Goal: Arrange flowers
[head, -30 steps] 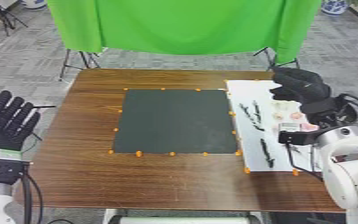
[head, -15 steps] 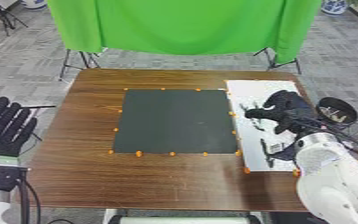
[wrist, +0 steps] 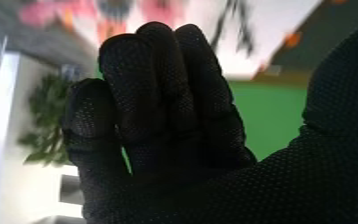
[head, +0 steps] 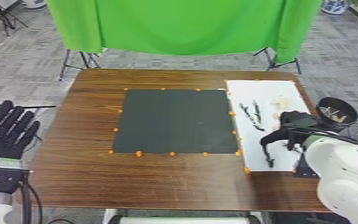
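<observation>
My right hand [head: 293, 129] is over the lower right part of the white sheet [head: 264, 90], close to a dark stem [head: 267, 152]. Whether hand and stem touch I cannot tell. In the right wrist view the right hand [wrist: 171, 120] has its fingers partly curled, holding nothing. Two more dark stems [head: 254, 114] lie farther up the sheet, and pale flowers [head: 283, 103] lie beside them. Pink flowers [wrist: 162, 10] appear beyond the fingertips in the right wrist view. At the left edge my left hand [head: 2, 132] is open, palm up, beside the table.
A dark green mat [head: 175, 121] with orange dots round it covers the middle of the brown table [head: 158, 182]. A black bin [head: 337, 111] with things inside stands off the table's right edge. A green cloth [head: 180, 25] hangs behind.
The right hand first swung down from above the sheet's far right, then moved nearer along it to the lower stem. More flowers farther up are uncovered. The left hand has hardly moved.
</observation>
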`<state>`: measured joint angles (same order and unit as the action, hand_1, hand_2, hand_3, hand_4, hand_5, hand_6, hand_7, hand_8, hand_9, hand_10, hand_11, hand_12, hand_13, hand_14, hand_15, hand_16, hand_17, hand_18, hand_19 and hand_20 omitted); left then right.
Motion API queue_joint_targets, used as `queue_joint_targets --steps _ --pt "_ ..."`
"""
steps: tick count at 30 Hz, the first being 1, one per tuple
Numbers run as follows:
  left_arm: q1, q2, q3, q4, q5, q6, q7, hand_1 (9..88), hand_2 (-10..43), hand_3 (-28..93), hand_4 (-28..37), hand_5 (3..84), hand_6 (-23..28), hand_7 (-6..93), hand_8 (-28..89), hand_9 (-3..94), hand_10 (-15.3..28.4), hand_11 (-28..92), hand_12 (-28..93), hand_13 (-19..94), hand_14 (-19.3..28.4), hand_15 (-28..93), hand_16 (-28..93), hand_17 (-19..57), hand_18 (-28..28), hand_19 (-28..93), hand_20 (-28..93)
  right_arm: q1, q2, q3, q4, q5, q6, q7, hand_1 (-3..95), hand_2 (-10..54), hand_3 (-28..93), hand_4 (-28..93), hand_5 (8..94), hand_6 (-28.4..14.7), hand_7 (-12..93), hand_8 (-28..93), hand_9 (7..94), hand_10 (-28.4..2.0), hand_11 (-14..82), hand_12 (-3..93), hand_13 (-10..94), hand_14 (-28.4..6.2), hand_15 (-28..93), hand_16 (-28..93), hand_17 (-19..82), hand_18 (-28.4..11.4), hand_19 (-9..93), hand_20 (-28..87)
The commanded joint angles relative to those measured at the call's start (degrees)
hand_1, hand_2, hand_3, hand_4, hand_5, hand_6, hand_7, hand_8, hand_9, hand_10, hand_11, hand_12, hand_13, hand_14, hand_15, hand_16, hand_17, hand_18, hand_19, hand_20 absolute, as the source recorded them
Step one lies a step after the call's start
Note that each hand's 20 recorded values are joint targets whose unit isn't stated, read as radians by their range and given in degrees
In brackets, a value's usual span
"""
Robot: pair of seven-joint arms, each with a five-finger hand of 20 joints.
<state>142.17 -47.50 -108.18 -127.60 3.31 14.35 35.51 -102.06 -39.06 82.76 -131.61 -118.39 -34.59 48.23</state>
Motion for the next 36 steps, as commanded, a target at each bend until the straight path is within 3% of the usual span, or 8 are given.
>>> queue_joint_targets --steps 1,17,22,23,25,27,29,36 --pt "1.29 -1.46 0.09 -0.63 0.28 0.5 -0.75 27.6 9.5 71 -28.3 42.6 8.4 12.2 -8 36.4 15.2 15 10 24 14.2 27 -8 -4.4 12.4 36 4 -0.88 -1.22 -2.36 2.52 -2.9 1.17 -0.16 18.3 -5.6 66 -25 67.8 -6.9 17 -8 72.9 -19.7 27.2 26.3 65 -17.4 57 27 34 -26.5 87 33" --pt "0.78 -1.49 0.49 -0.48 0.16 0.74 -1.47 27.6 9.6 71 -28.3 42.7 8.6 11.6 -9 36.6 15.4 15 10 24 14.5 27 -8 -4.6 12.6 36 4 -0.52 -3.03 -9.43 8.27 -4.23 2.37 2.92 22.5 -8.6 69 -24 69.2 -6.4 17 -8 73.7 -19.2 25.4 25.0 67 -16.2 50 24 33 -26.4 83 29" --pt "0.72 -1.66 0.96 -0.5 0.2 0.71 -1.74 27.5 9.6 71 -28.3 42.6 8.5 11.2 -9 36.7 15.4 15 10 24 14.5 27 -8 -4.7 12.7 37 4 -2.19 -4.28 -10.31 9.65 -5.33 5.1 2.98 31.0 -9.4 72 -24 70.1 -5.0 22 -9 74.2 -18.0 26.0 24.8 67 -15.7 49 24 33 -26.0 83 27" --pt "0.51 -1.8 1.11 -0.41 0.28 0.54 -1.98 27.5 9.6 71 -28.3 42.6 8.4 11.2 -9 36.7 15.4 15 9 24 14.4 27 -8 -4.7 12.7 37 4 -2.27 -4.56 -10.59 10.14 -5.49 5.57 3.09 35.4 -9.4 72 -25 71.3 -4.0 25 -9 75.1 -17.1 28.6 25.9 69 -14.7 50 24 34 -25.3 83 27" --pt "0.31 -1.84 1.46 -0.31 0.16 0.4 -1.96 27.5 9.7 71 -28.3 42.6 8.4 11.1 -9 36.7 15.4 15 9 24 14.4 28 -8 -4.8 12.7 37 4 -2.81 -5.02 -10.6 10.97 -5.83 6.19 2.7 42.9 -9.5 70 -27 72.3 -3.8 27 7 76.4 -16.1 32.0 27.8 70 -14.2 52 26 36 -25.0 84 28" --pt "-0.07 -1.86 1.72 -0.18 0.31 0.31 -2.2 27.5 9.7 71 -28.3 42.5 8.3 11.1 -9 36.7 15.4 15 9 24 14.6 28 -8 -4.8 12.8 37 4 -3.65 -5.37 -10.08 11.24 -5.1 6.83 2.61 48.7 -9.5 68 -27 73.0 -3.7 29 12 77.1 -15.6 33.8 28.8 71 -13.9 53 26 37 -25.0 84 29" --pt "-0.11 -1.82 1.81 -0.2 0.27 0.15 -2.27 27.5 9.7 71 -28.3 42.5 8.3 11.1 -9 36.7 15.4 15 9 24 14.7 28 -8 -4.9 12.8 37 4 -4.32 -5.52 -9.67 11.18 -4.76 7.41 2.37 52.2 -9.5 69 -27 73.4 -3.0 33 14 79.3 -13.8 28.6 39.7 72 -13.5 53 27 37 -24.8 84 29" --pt "-0.19 -1.97 2.27 -0.12 -0.2 -0.08 -2.37 27.4 9.8 71 -28.3 42.4 8.2 11.0 -9 36.8 15.3 15 9 25 14.8 29 -8 -4.9 12.8 37 4 -8.31 -5.01 -6.61 8.83 -5.41 15.77 -1.54 52.7 -9.5 74 -25 74.5 -2.6 37 18 84.5 -11.2 19.6 47.0 76 -10.4 47 34 40 -23.8 85 28"
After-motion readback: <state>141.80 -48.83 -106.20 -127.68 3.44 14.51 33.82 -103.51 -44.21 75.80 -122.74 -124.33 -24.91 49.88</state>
